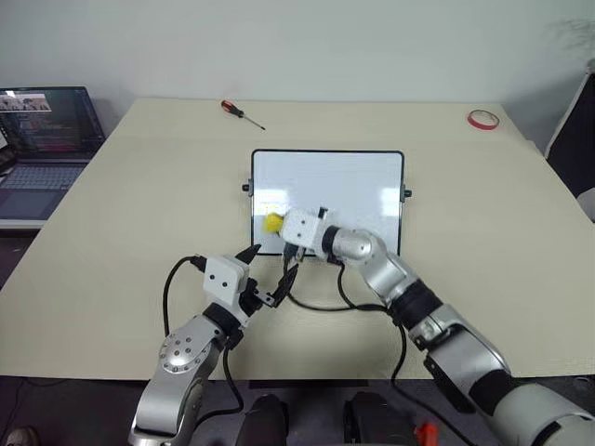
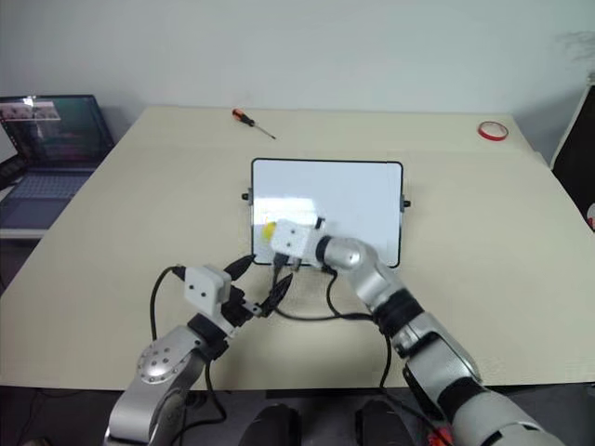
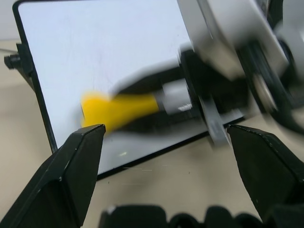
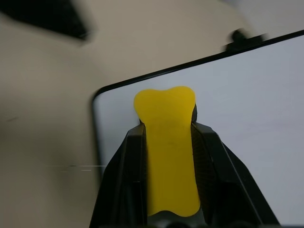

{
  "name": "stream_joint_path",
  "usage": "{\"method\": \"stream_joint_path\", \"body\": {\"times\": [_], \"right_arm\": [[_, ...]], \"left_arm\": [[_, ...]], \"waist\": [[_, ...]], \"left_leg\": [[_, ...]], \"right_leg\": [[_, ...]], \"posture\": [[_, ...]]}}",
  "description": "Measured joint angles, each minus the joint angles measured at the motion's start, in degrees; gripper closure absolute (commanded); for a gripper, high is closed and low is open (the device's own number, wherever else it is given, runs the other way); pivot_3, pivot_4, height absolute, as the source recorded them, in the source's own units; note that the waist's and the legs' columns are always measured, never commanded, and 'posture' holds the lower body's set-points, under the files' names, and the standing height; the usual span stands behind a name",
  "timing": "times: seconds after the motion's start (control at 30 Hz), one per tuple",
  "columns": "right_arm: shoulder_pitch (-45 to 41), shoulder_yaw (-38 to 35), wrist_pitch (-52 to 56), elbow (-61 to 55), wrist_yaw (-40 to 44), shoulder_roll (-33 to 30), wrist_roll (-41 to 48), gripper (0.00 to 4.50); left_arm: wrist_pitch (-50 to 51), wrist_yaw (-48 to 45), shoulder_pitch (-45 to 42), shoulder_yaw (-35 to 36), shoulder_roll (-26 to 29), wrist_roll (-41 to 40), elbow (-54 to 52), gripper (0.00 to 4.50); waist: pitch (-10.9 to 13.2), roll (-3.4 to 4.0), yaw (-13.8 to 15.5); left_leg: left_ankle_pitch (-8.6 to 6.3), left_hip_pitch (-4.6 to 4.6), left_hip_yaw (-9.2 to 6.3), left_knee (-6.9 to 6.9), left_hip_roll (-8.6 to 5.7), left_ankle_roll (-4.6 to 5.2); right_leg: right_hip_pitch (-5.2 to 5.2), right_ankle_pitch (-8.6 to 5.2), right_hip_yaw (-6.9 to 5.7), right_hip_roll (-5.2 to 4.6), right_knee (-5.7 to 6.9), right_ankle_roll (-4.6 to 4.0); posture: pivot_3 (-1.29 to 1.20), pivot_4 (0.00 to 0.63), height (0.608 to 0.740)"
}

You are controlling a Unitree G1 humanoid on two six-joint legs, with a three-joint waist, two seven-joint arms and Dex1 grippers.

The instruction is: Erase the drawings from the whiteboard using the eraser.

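Eraser (image 4: 168,152) sits pinched lengthwise in the right gripper (image 1: 277,223), over the whiteboard's (image 1: 353,186) lower-left corner at frame centre; the board stretches up and right from it. Left gripper (image 1: 271,271) gapes empty below the board's edge.

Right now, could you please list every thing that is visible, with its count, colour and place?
whiteboard: one, white with a thin black frame, flat at the middle of the table.
eraser: one, yellow, pinched in the right pincer over the board's near left corner.
screwdriver: one, orange handle, far side of the table, beyond the board to the left.
tape ring: one, red, far right corner of the table.
laptop: one, dark, open with lit screen, on a stand left of the table.
table: one, beige.
left pincer: one, black fingers, open, just before the board's near edge.
right pincer: one, black fingers, shut on the eraser.
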Motion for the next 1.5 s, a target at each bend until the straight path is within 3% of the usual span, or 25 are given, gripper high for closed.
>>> {"method": "stream_joint_path", "body": {"times": [0.2, 0.57, 0.67, 0.87, 1.1, 1.37, 1.5], "right_arm": [[0.57, -0.27, 3.49, -2.12, 0.77, -1.01, 0.04, 3.52], [-5.92, -6.04, -0.05, 4.20, -12.25, -0.75, 0.37, 3.52], [-5.63, -5.86, -0.31, 4.07, -10.88, -1.04, 0.35, 3.52], [-0.71, 0.28, -0.20, -0.60, 1.08, -3.73, -0.04, 3.52], [-0.39, 0.69, 0.50, -1.32, 1.90, -4.28, -0.05, 3.52], [-5.22, -4.33, -1.11, 3.98, -10.50, -1.30, 0.27, 3.52], [-5.39, -5.98, -2.79, 3.96, -12.56, -1.83, 0.49, 3.52]], "left_arm": [[-0.06, -0.03, 0.09, -0.02, -0.02, 0.02, 0.05, 0.00], [0.06, -0.32, -0.14, -0.49, 0.02, -0.24, 0.03, 0.00], [0.06, -0.82, -0.14, -0.19, 0.43, -0.38, 0.03, 0.00], [-0.07, -1.21, 0.71, 0.12, 0.45, -0.36, 0.03, 0.00], [-0.92, -1.33, 0.71, 0.32, 0.60, -0.36, 0.06, 0.00], [-0.94, -1.34, 0.62, 0.28, 0.63, -0.36, 0.20, 0.00], [-0.92, -1.35, 0.32, 0.28, 0.63, -0.37, 0.20, 0.00]], "waist": [[0.00, 0.02, 0.10], [0.03, 0.04, 0.02], [0.03, 0.04, 0.02], [0.02, 0.06, -0.17], [0.08, 0.11, -0.04], [0.28, 0.17, 0.03], [0.28, 0.18, -0.03]], "left_leg": [[0.13, 0.22, -0.20, 0.00, -0.07, -0.04], [0.20, 0.71, -0.15, -0.13, -0.09, -0.02], [0.20, 0.72, -0.17, -0.13, -0.07, -0.02], [0.19, 0.86, -0.15, -0.23, -0.02, -0.01], [0.19, 0.85, -0.15, -0.21, -0.04, -0.02], [0.25, 0.81, -0.20, -0.19, -0.03, -0.06], [0.24, 0.69, -0.16, -0.32, -0.02, -0.06]], "right_leg": [[0.35, 0.03, -0.11, 0.03, -0.03, -0.05], [0.81, 0.00, -0.05, 0.07, -0.12, -0.07], [0.82, 0.00, -0.04, 0.07, -0.14, -0.07], [0.91, -0.02, 0.00, 0.06, -0.21, -0.08], [0.91, -0.02, 0.01, 0.07, -0.27, -0.07], [0.88, -0.04, 0.00, 0.09, -0.29, -0.03], [0.83, 0.00, 0.00, 0.09, -0.55, -0.10]], "posture": [[0.00, 0.150, 0.740], [0.00, 0.150, 0.740], [0.00, 0.150, 0.740], [0.00, 0.150, 0.740], [0.00, 0.150, 0.740], [0.00, 0.150, 0.740], [0.00, 0.150, 0.740]]}}
